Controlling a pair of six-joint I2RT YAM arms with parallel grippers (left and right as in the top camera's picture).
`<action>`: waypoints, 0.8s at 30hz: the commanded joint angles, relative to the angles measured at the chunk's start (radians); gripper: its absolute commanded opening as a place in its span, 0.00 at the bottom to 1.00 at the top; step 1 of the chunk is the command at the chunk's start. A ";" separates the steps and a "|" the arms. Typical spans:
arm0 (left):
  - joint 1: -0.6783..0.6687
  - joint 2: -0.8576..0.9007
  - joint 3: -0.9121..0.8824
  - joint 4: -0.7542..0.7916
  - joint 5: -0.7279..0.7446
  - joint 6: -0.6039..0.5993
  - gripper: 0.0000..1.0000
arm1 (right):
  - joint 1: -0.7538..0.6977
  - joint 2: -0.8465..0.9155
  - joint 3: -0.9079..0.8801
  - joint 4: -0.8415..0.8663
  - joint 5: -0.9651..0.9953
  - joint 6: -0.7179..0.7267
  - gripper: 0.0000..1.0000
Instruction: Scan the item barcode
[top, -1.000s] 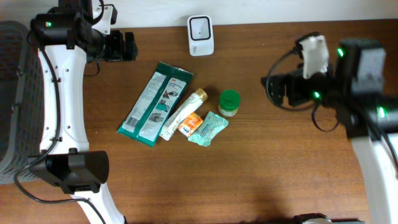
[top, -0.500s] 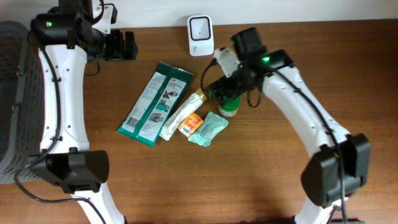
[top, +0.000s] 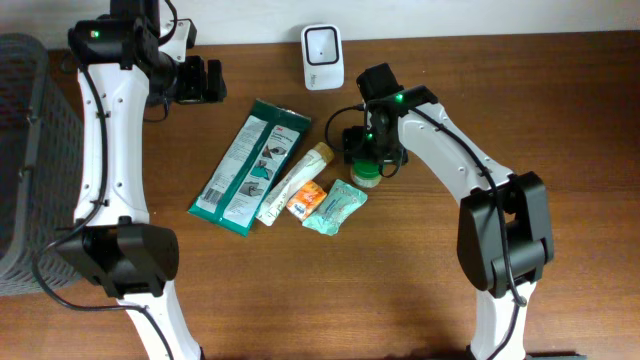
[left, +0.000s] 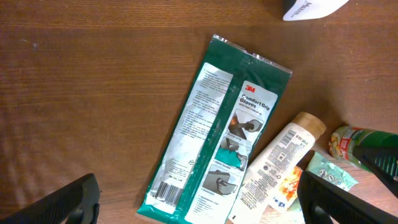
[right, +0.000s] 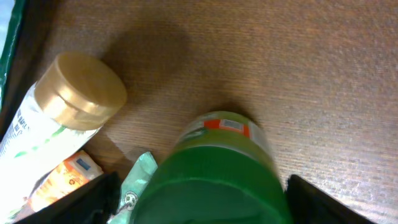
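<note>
The item under my right gripper is a small jar with a green lid, standing upright in the pile at mid-table. In the right wrist view the green lid fills the space between the two dark fingers; a narrow gap shows on the left side, and the right finger sits close to the lid. The white barcode scanner stands at the back edge. My left gripper hovers open at the back left, holding nothing; its wrist view looks down on the green gloves pack.
Beside the jar lie a gloves pack, a white tube with a gold cap, an orange sachet and a teal packet. A dark mesh basket stands at the left edge.
My right arm swung in from the right side to the pile and came down over the green-lidded jar, its fingers narrowing. The left arm shifted slightly.
</note>
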 joint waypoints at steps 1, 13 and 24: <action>-0.005 0.004 -0.003 0.003 0.000 0.008 1.00 | 0.001 0.000 0.006 -0.005 -0.002 0.017 0.75; -0.005 0.006 -0.003 0.002 0.000 0.009 1.00 | -0.013 -0.021 0.089 -0.124 0.008 -0.530 0.70; -0.004 0.006 -0.003 0.002 0.000 0.009 0.99 | -0.018 -0.018 0.067 -0.165 0.016 0.267 0.98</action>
